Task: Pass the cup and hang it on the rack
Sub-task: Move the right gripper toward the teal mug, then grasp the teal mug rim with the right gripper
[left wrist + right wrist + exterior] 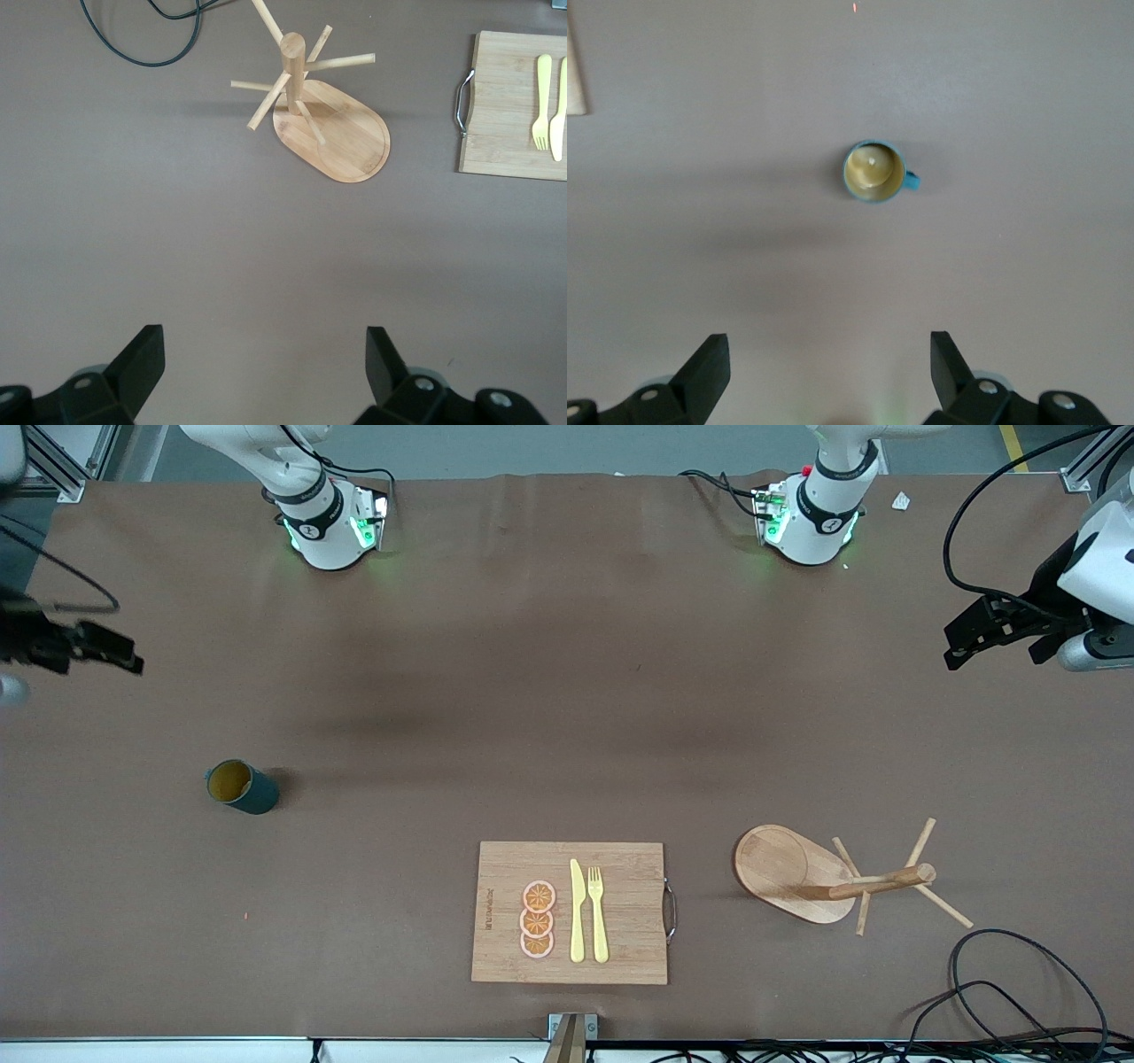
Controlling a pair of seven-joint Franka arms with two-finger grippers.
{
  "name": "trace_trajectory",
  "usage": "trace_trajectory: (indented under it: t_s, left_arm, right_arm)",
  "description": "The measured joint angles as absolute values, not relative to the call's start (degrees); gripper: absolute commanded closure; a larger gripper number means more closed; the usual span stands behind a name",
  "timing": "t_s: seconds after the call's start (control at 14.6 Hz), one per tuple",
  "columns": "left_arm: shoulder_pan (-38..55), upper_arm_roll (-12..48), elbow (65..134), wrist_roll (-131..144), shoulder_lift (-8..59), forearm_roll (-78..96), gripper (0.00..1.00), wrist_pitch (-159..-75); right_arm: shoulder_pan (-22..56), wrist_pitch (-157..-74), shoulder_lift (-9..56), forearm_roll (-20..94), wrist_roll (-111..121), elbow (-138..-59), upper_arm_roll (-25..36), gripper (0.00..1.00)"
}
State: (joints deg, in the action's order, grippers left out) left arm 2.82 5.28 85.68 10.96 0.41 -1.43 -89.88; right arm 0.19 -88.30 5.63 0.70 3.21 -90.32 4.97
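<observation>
While the right claw (828, 376) is hanging spread and empty over the brown surface (496, 691) at the right arm's end, the cup (241, 786) is standing upright there, well apart from the cutting board (570, 912) carrying 3 orange slices (538, 919), a knife (577, 911) and a fork (598, 912); the rack (837, 877) is standing beside the board toward the left arm's end, and the left claw (264, 376) is hovering spread and empty over bare surface near it

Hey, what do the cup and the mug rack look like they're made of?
The cup: probably glazed ceramic, going by its dark teal outside and smooth mustard-yellow inside, though plastic can't be ruled out. The rack: light wood, possibly bamboo, with visible grain on its oval base.
</observation>
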Motion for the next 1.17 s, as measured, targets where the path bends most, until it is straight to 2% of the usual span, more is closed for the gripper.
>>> trace_trajectory:
  t_s: [0.21, 0.41, 0.62, 0.75, 1.17]
  left_arm:
    - [2.8, 5.2, 85.6, 11.0, 0.4, -1.4, 0.0, -89.9]
    - [2.7, 5.0, 85.0, 11.0, 0.4, -1.4, 0.0, -89.9]
    - [2.4, 4.8, 84.6, 10.9, 0.4, -1.5, 0.0, -89.9]
    - [2.2, 4.8, 84.6, 10.9, 0.4, -1.5, 0.0, -89.6]
    - [2.2, 4.8, 84.0, 10.9, 0.3, -1.5, 0.0, -88.6]
  right_arm:
    - [0.0, -88.8, 8.5, 0.7, 3.3, -89.0, 5.0, 0.0]
    - [-0.2, -85.5, 6.5, 0.7, 3.3, -87.3, 5.0, 0.0]
    - [-1.0, -88.0, 5.4, 0.7, 7.4, -88.0, 5.0, 0.0]
    - [-2.2, -93.8, 6.5, 0.9, 14.3, -91.6, 5.0, 0.0]
    - [-3.0, -122.8, 12.4, 2.0, 27.9, -110.6, 4.6, 0.0]
